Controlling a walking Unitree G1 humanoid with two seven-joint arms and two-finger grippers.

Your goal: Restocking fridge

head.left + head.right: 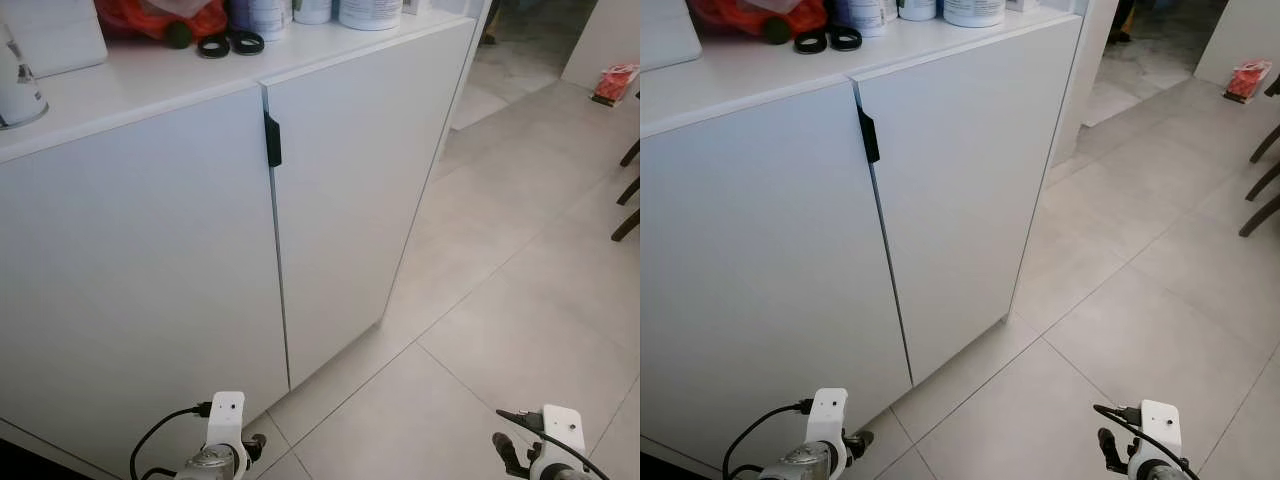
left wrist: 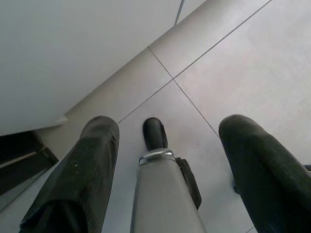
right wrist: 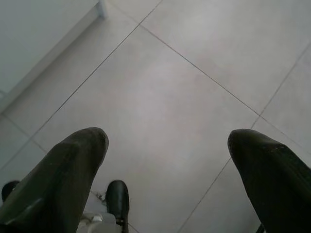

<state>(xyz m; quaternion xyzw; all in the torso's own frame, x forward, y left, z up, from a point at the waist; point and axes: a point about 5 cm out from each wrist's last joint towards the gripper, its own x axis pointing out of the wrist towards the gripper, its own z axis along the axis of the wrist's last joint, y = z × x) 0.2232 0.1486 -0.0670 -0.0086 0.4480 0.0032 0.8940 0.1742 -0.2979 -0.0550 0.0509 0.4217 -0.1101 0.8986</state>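
Note:
A white cabinet (image 1: 150,280) with two shut doors stands close in front of me, and a black handle (image 1: 272,140) sits at the seam between the doors. Both arms hang low beside my body: the left wrist (image 1: 224,440) near the cabinet's base, the right wrist (image 1: 548,445) over the tiled floor. My left gripper (image 2: 170,125) is open and points at the floor with nothing between its fingers. My right gripper (image 3: 170,138) is likewise open and holds nothing.
On the white countertop (image 1: 120,85) lie an orange bag (image 1: 160,18), two black rings (image 1: 230,44) and white containers (image 1: 370,12). Grey floor tiles (image 1: 500,300) stretch to the right. Dark chair legs (image 1: 628,190) and a red packet (image 1: 615,80) are at the far right.

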